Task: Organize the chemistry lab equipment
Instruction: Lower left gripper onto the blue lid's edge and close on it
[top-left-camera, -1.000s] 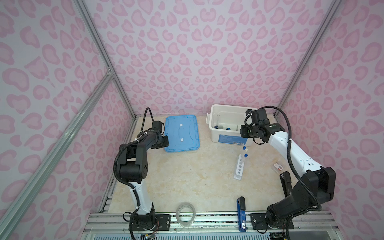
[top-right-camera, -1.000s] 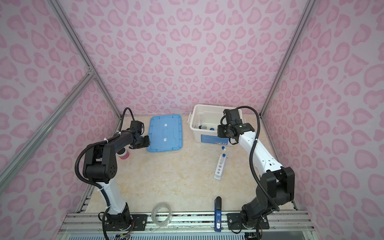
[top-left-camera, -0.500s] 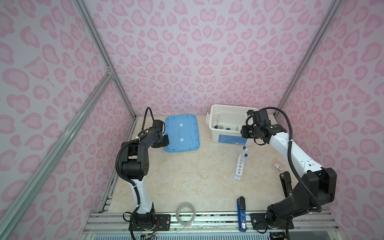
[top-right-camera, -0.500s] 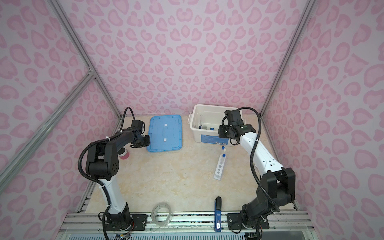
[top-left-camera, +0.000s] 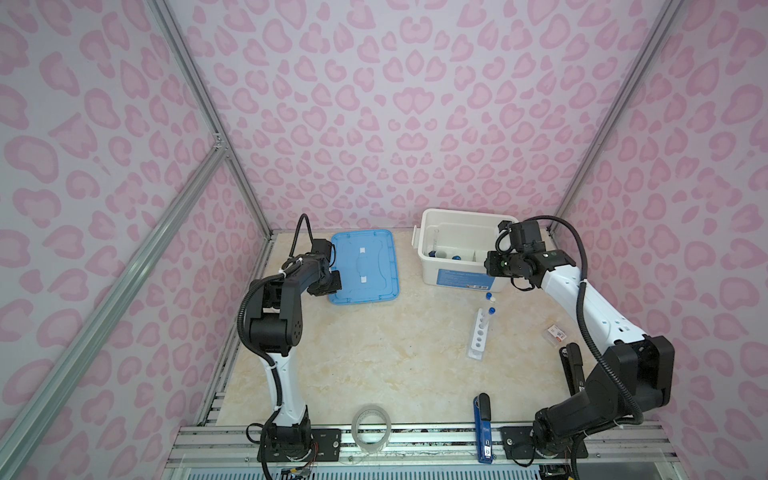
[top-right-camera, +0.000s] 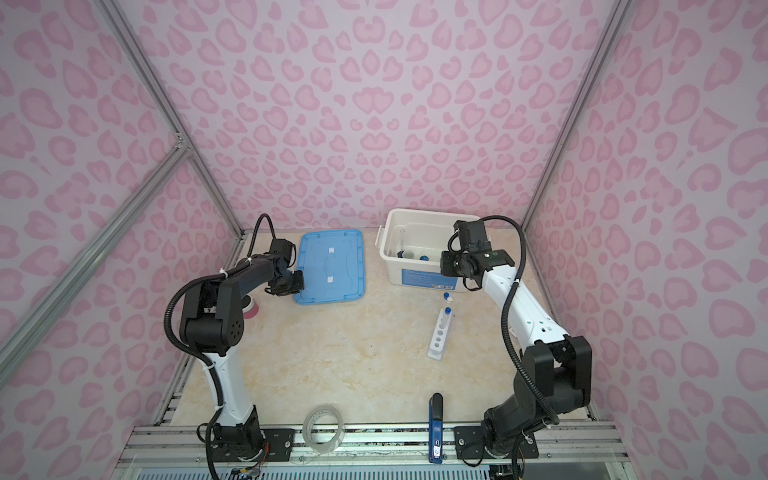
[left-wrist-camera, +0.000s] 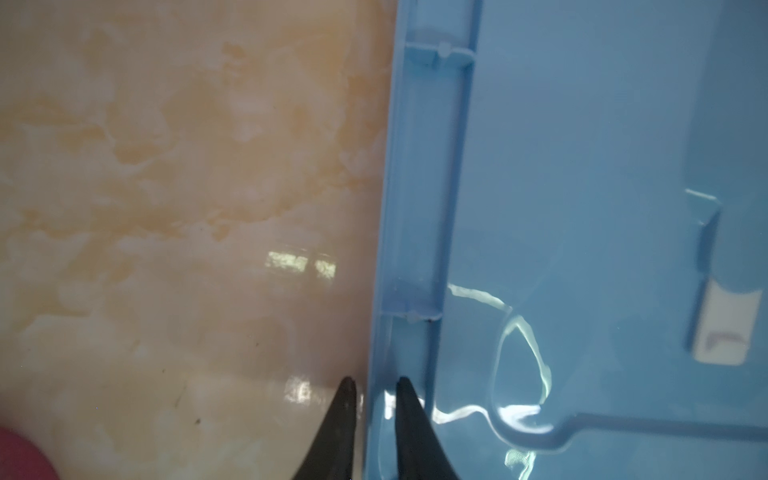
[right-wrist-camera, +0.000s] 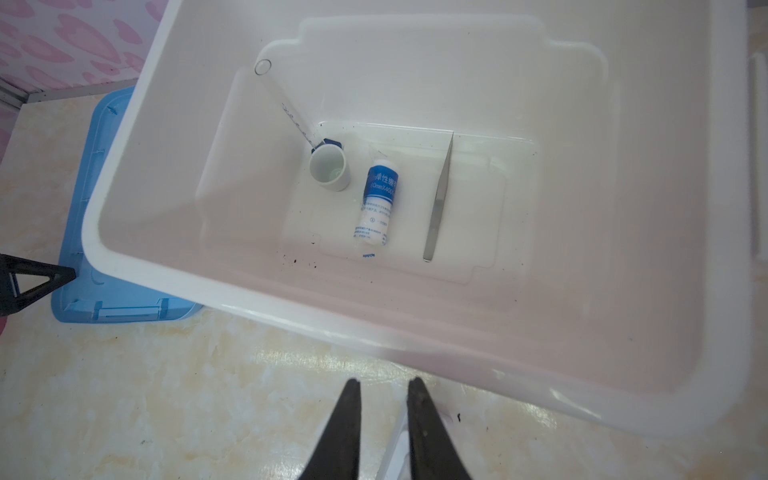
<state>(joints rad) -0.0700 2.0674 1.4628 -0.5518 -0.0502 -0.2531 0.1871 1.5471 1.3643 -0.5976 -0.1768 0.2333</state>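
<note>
- White bin, just beyond right gripper tips: cylinder leaned on wall; dish, bottle and tweezers on floor.
- Right fingers narrow; grip cannot be told.
- Blue lid rim straddled by left gripper; narrow, clamping cannot be told.
- Rack, one tube seated, near right gripper, outside bin.

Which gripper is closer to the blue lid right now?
Left. The left gripper straddles the rim of the blue lid; the right gripper is across the table, at the front wall of the white bin.
</note>
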